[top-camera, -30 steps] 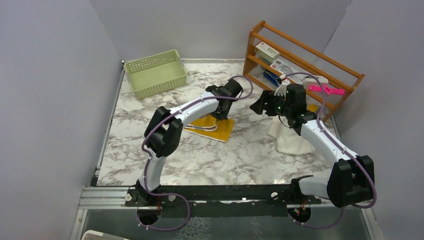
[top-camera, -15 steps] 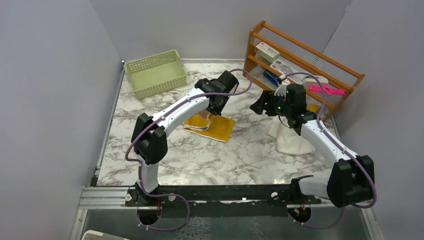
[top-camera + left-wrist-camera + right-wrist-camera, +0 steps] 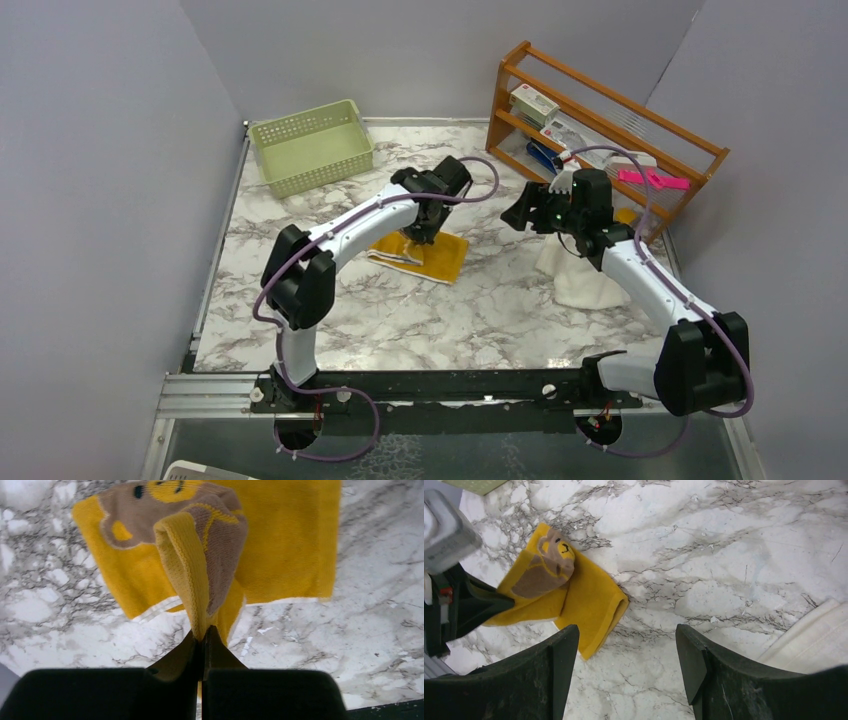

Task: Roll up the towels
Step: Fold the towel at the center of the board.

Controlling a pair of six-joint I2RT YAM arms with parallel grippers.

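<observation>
One desk (image 3: 330,300) of marble is seen, with one wooden rack (image 3: 600,100) at upper right and one green basket (image 3: 312,147) at upper left. Two towels are counted: the cream towel (image 3: 590,285) at right centre, partly hidden by the right arm, and the yellow towel (image 3: 440,258) at centre. A raised fold of the latter is pinched in the closed left pincer (image 3: 202,632); the right pincer (image 3: 626,635) is held agape above bare marble.
</observation>
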